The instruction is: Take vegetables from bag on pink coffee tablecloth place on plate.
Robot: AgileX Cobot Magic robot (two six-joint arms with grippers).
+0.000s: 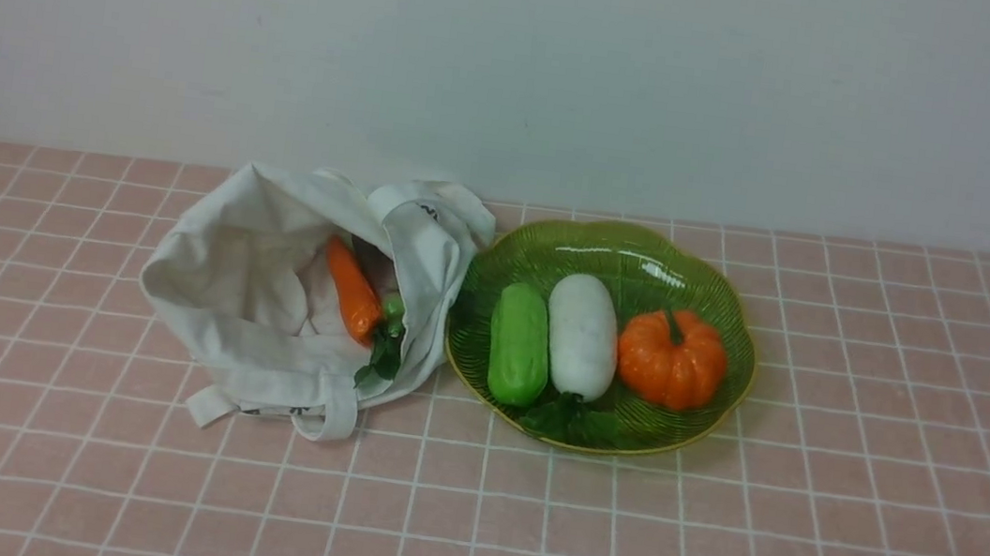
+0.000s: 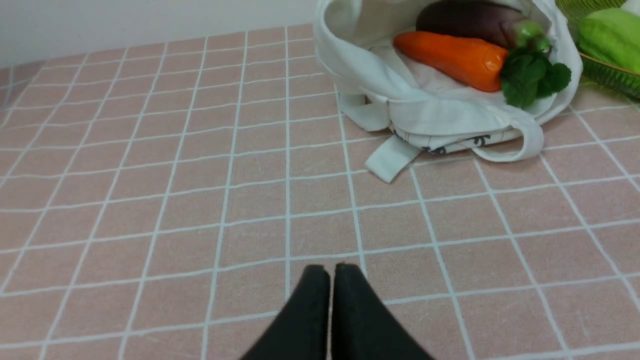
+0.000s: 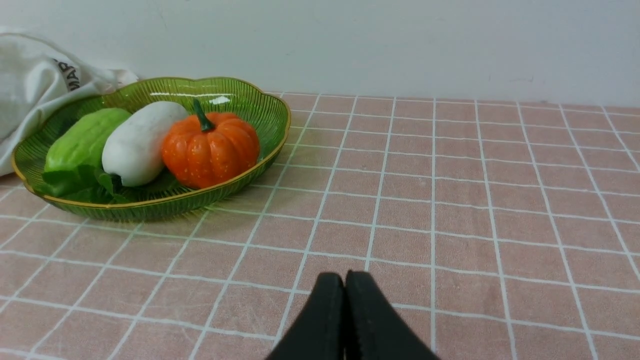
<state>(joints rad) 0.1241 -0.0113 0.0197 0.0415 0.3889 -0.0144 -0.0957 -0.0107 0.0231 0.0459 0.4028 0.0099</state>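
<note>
The off-white bag (image 1: 265, 306) lies open on the pink tablecloth (image 1: 709, 531), left of the green plate (image 1: 703, 275). An orange carrot (image 1: 352, 291) with a green top lies in the bag's mouth; it also shows in the left wrist view (image 2: 450, 57). The white radish (image 1: 582, 334) lies on the plate between a green cucumber (image 1: 519, 343) and an orange pumpkin (image 1: 671, 356). My left gripper (image 2: 330, 272) is shut and empty, low over the cloth, well short of the bag (image 2: 430, 110). My right gripper (image 3: 344, 278) is shut and empty, apart from the plate (image 3: 150, 205).
A dark purple vegetable (image 2: 465, 20) lies deeper in the bag behind the carrot. A pale wall (image 1: 521, 64) runs along the table's far edge. Neither arm shows in the front view.
</note>
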